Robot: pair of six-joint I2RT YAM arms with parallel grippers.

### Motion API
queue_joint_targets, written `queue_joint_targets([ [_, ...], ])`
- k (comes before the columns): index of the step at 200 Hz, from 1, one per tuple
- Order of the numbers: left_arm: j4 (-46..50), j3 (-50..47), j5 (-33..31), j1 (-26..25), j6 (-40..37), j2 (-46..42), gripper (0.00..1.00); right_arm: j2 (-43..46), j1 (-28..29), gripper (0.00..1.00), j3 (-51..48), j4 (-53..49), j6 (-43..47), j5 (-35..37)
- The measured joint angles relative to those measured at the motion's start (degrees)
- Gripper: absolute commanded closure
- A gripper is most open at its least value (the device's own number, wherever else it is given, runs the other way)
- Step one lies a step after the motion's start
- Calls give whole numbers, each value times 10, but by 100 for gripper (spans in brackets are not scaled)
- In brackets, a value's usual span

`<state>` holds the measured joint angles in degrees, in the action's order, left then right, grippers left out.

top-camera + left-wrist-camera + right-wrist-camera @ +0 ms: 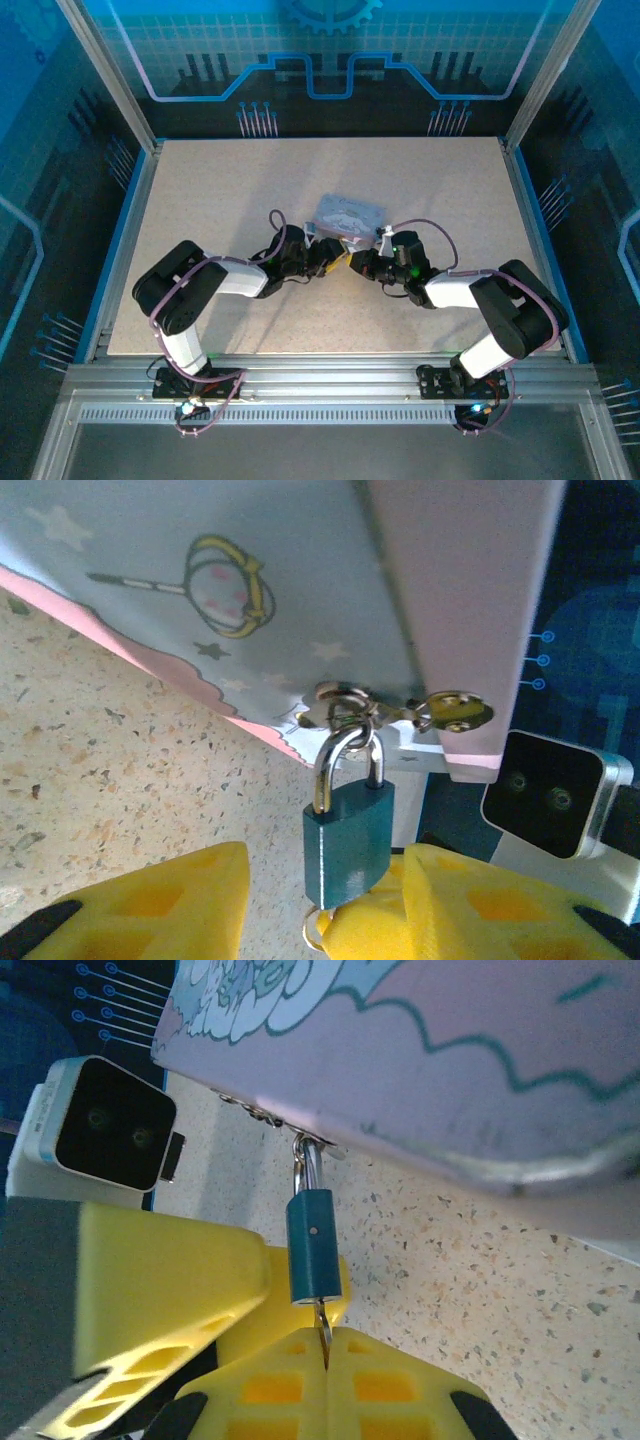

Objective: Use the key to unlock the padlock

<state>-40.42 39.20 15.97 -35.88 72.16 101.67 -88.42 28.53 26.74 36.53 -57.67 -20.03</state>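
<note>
That padlock point(348, 845) is a tiny solid chunk of metal. I'd guess it's light, hard and slick, and since it's only hooked by its shackle through the latch point(345, 695) at the tin's point(250, 580) corner, it'll probably swivel unless you squeeze its flat sides. The left claw point(320, 920) straddles it, spread: the finger at 3 o'clock almost touches the body, with a gap at 9 o'clock. The key point(324, 1328) is a thin sliver and looks easy to bend or twist loose. The right claw point(325, 1355) is pressed together on it, blade pointing to 12 o'clock into the lock's underside, just over the table point(480, 1260). Can't see the keyhole or how deep the blade sits. The key's head is partly buried between the fingers.
</note>
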Motion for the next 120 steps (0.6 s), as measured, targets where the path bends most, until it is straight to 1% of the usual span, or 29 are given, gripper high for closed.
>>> queue_joint_targets([
  [75,-21,1,0,-3,15,17,70,-10,0,100,0,2,-29,-9],
  [101,-26,2,-2,-3,15,17,77,-14,0,100,0,12,-42,-13],
  [120,-26,2,-7,-3,15,17,84,-17,0,97,0,19,-52,-13],
])
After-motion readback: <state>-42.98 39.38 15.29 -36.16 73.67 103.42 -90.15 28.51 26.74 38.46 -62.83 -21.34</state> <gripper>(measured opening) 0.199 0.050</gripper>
